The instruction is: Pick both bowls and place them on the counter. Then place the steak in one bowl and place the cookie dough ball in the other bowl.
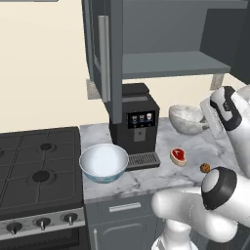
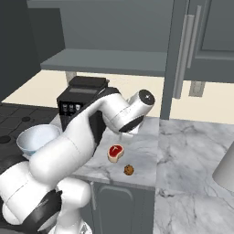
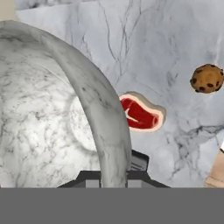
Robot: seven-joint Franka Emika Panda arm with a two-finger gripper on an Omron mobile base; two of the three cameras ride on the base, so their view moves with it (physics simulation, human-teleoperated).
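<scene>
My gripper (image 3: 116, 175) is shut on the rim of the grey marbled bowl (image 3: 48, 127), which looms large on the left of the hand view. From the left base, that bowl (image 1: 187, 118) sits at the back right of the marble counter (image 1: 146, 179), with the gripper (image 1: 205, 126) at its right edge. The red steak (image 1: 178, 156) (image 3: 141, 113) and the brown cookie dough ball (image 1: 205, 168) (image 3: 207, 78) lie on the counter in front of it. The wide white bowl with blue pattern (image 1: 103, 162) (image 2: 36, 138) stands upright near the stove.
A black coffee machine (image 1: 134, 122) stands between the two bowls, its drip tray beside the white bowl. The black gas stove (image 1: 39, 171) is to the left. An open cabinet door (image 1: 105, 53) and a shelf (image 1: 171, 63) hang overhead.
</scene>
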